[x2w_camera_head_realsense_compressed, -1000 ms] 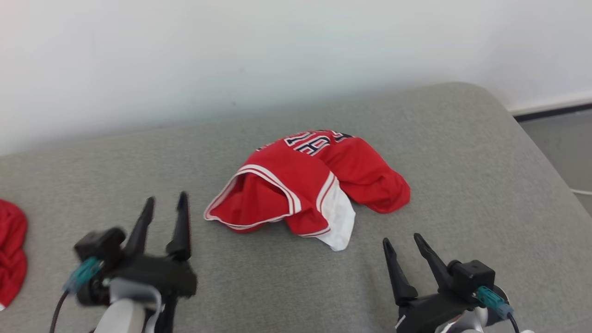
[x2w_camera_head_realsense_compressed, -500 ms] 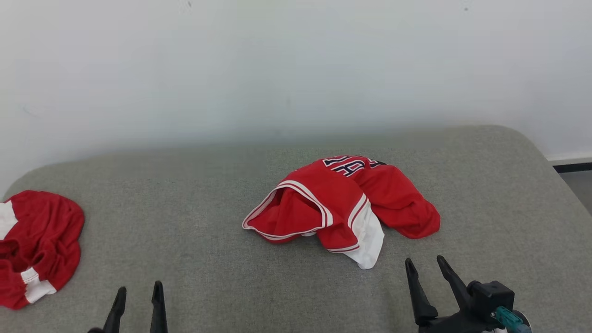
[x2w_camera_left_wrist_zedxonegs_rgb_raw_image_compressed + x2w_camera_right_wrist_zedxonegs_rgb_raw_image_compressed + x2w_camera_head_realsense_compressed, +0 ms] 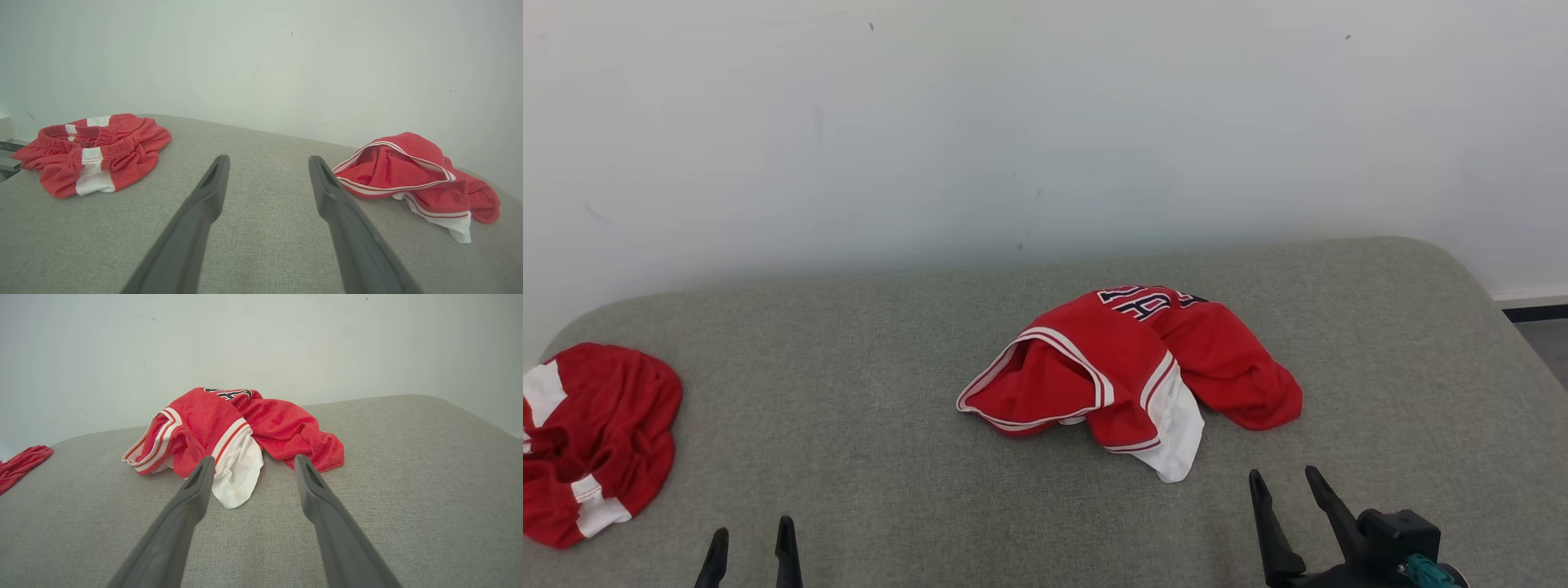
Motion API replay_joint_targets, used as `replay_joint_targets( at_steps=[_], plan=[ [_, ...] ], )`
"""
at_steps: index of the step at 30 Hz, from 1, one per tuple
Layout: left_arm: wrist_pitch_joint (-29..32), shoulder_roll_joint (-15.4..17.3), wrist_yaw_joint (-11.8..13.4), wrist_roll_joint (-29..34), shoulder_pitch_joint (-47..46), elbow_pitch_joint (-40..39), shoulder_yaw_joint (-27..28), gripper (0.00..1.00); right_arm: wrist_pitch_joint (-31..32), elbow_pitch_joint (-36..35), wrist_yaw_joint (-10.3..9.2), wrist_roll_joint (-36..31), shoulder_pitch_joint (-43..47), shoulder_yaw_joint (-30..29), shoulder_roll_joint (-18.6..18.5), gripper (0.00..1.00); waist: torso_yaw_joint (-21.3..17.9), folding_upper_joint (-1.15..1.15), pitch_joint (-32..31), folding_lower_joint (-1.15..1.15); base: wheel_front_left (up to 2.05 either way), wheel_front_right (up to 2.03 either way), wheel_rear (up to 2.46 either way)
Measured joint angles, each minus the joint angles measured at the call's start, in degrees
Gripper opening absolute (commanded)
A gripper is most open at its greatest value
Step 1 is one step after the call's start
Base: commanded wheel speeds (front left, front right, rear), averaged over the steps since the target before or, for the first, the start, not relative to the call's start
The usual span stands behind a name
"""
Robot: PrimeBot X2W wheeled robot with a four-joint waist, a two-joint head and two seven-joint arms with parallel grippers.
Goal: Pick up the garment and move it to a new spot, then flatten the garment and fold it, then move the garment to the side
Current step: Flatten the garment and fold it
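While both grippers hover empty | left gripper point(image 3: 752, 529) at 7 o'clock, fingers apart | right gripper point(image 3: 1282, 474) at 5 o'clock, fingers apart | crumpled red jersey point(image 3: 1127, 367) lies near centre of grey padded surface point(image 3: 849, 343), 11 o'clock from right gripper | red shorts point(image 3: 596, 441) at 9 o'clock

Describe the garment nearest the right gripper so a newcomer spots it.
On the grey padded surface by the white wall, look near the middle. The crumpled red jersey there, ahead of the right gripper, shows dark lettering, unlike the red shorts far left.
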Motion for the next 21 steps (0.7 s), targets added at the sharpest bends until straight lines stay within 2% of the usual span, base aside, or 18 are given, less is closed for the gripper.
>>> replay_joint_targets(
  at_steps=[15,21],
  plan=[
    [0.2,-1.1,-0.1,0.2,-0.1,0.6,-0.8,1.00,0.3,-0.6,0.00,0.0,-0.1,0.7,0.0,1.00,-0.6,0.00,0.6,0.01,0.00,0.00,0.00],
    [4.2,-1.8,-0.7,-0.7,-3.0,1.5,-4.4,1.00,0.3,-0.7,-0.01,0.2,-0.7,1.4,0.0,1.00,-2.6,0.00,1.3,0.01,0.00,0.00,0.00]
  ],
)
